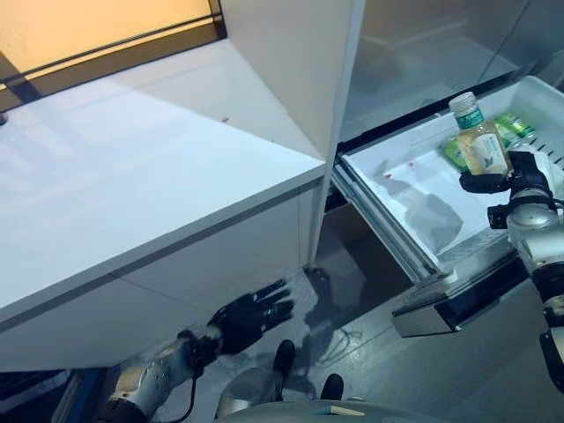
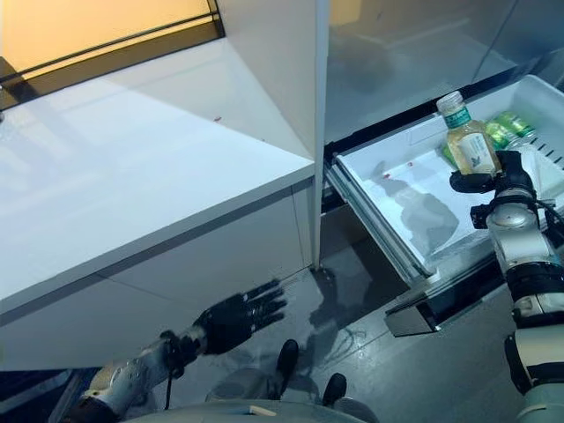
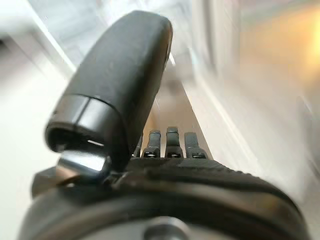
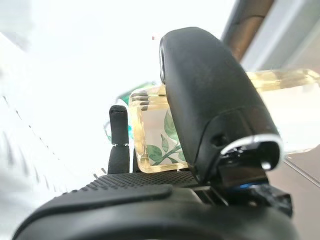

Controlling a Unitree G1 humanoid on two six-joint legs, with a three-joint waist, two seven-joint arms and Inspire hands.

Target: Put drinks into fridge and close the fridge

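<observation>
White glossy counter (image 1: 132,167) fills 9–12 o'clock; pulled-out white fridge drawer (image 1: 414,189) sits at 2 o'clock. My right hand (image 1: 515,176) is clenched round a clear square-sided plastic bottle of pale yellow drink w/ whitish cap (image 1: 480,141), upright over the drawer beside green cans (image 1: 511,128). I judge it's the placing step; next: lower, let go. Left hand (image 1: 251,313) idle at 7 o'clock, fingers straight.

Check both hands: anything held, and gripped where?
Right hand holds the bottle by its lower body, fingers wrapped around it, over the open fridge drawer. Left hand is open, holding nothing.
</observation>
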